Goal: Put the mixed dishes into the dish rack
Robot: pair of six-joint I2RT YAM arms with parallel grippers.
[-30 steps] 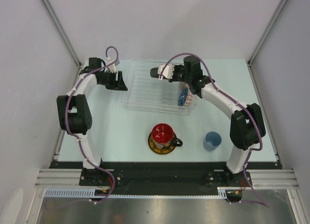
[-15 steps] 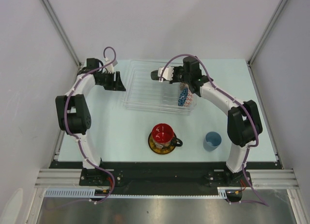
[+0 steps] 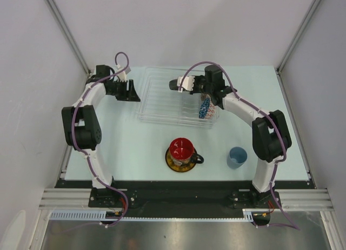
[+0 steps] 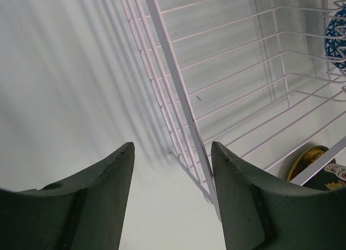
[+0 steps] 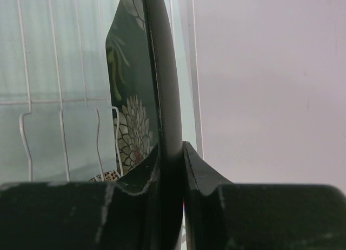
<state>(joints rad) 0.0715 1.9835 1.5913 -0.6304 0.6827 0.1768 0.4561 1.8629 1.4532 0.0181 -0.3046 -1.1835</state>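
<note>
Jaws on the right clamp the black plate (image 5: 131,93) over the rack (image 3: 157,113) — left jaws wide.

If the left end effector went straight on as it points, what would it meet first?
Probably the dish rack: its side rim lies in line with the open left end effector. Depth is unclear, so the table might come first.

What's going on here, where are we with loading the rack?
The right gripper is shut on the black floral plate, holding it on edge over the dish rack. The left gripper hangs open by the rack's left edge, empty. A blue patterned plate stands in the rack. The red-inside cup on its saucer and the light blue cup sit on the table.
</note>
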